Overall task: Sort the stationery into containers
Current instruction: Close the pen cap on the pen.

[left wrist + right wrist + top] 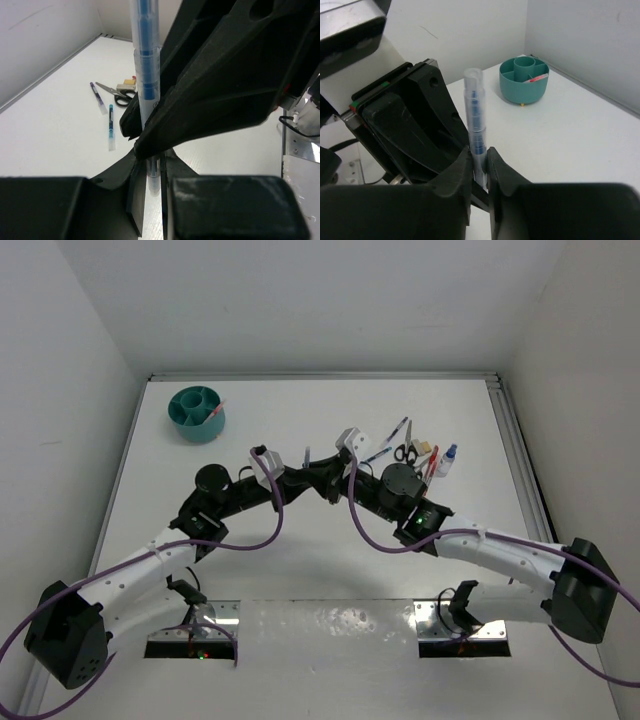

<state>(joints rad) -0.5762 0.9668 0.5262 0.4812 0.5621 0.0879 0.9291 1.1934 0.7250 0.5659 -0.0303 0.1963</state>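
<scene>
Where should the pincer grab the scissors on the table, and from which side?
Probably the blades of the scissors, near the pivot, straight down from above. They lie flat, the blades look closed and slim, and the black handles are crowded by a beige block.

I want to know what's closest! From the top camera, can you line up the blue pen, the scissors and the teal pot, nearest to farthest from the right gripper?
1. The blue pen, held in the right gripper, in the middle.
2. The scissors, lying back right.
3. The teal pot, back left corner, farthest.
</scene>
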